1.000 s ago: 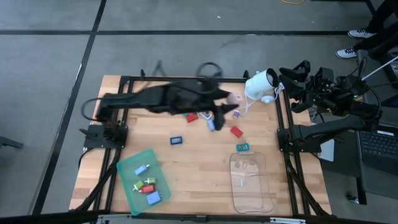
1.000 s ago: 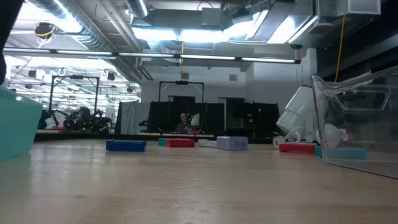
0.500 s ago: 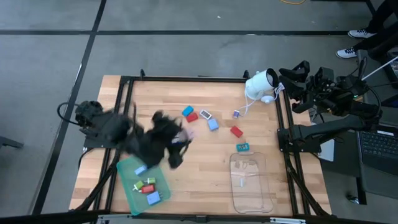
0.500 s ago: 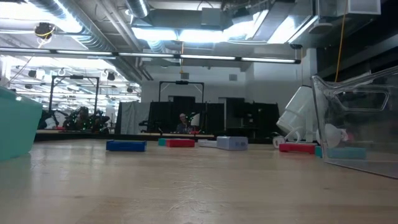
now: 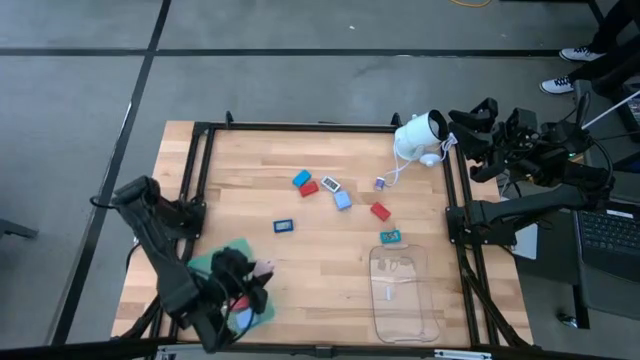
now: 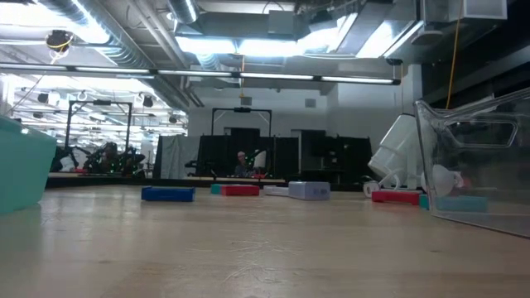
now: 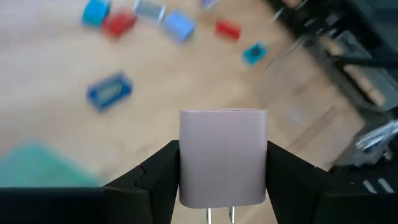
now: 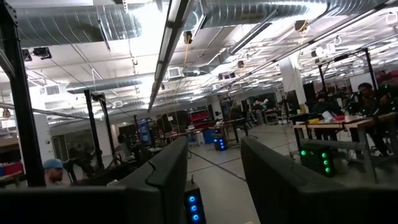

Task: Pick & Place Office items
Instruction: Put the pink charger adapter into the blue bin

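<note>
My left gripper (image 5: 255, 280) hangs over the green tray (image 5: 205, 268) at the table's near left, shut on a pale pink block (image 7: 222, 155) with two metal prongs. Other office items lie flat on the wood mid-table: a blue one (image 5: 284, 226), a teal one (image 5: 390, 236), a red one (image 5: 380, 211), and a cluster of blue (image 5: 301, 178), red (image 5: 310, 187), white (image 5: 330, 184) and light blue (image 5: 343, 200). Several more sit in the green tray, partly hidden by the arm. My right gripper (image 8: 214, 186) is open, parked off the table's right edge. My left gripper pinches the pink block between its two fingers (image 7: 158, 171), one on each narrow side face (image 7: 186, 162). The prongs (image 7: 221, 216) point back toward the wrist. The block is lifted clear above the green tray.
A clear tray (image 5: 404, 290) stands at the near right, seen close in the low view (image 6: 472, 165). A white rounded device (image 5: 422, 135) with a cord sits at the far right corner. Bare wood lies between the two trays. People show in the room beyond.
My left arm has swung fast from the far middle of the table, beside the cluster of pieces, toward the near left edge. It carried the pink block along and now stands over the green tray. The right arm has kept still.
</note>
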Tool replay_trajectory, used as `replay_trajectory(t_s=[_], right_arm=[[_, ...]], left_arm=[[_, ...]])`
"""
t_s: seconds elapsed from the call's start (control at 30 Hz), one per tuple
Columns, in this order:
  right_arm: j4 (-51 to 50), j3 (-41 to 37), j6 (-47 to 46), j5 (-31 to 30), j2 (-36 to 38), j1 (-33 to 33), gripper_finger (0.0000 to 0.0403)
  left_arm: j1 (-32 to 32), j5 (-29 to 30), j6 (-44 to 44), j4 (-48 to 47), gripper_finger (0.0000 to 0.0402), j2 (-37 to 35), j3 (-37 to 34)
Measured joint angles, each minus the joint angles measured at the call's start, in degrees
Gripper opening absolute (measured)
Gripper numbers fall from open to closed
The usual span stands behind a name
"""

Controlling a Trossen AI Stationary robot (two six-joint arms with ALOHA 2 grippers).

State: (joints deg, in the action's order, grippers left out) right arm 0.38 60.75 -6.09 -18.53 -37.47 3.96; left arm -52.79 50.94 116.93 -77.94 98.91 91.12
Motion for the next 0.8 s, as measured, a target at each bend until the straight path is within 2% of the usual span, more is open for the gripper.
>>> replay_trajectory(t_s=[0.13,0.23,0.53,0.8], right_arm=[[-0.3,0.0,-1.2,0.2,0.0,0.0,0.0155],[-0.9,0.0,-1.2,0.2,0.0,0.0,0.0155],[-1.3,0.0,-2.5,0.1,0.0,0.0,0.0155],[-1.3,0.0,-3.2,0.1,0.0,0.0,0.0155]], left_arm=[[-2.0,-6.3,1.9,6.4,0.019,0.0,-6.7],[-2.8,-8.3,1.9,8.1,0.019,0.0,-9.0],[-4.5,-17.9,1.7,4.8,0.019,0.0,-12.5],[-3.9,-27.1,1.1,5.6,0.019,0.0,-19.0]])
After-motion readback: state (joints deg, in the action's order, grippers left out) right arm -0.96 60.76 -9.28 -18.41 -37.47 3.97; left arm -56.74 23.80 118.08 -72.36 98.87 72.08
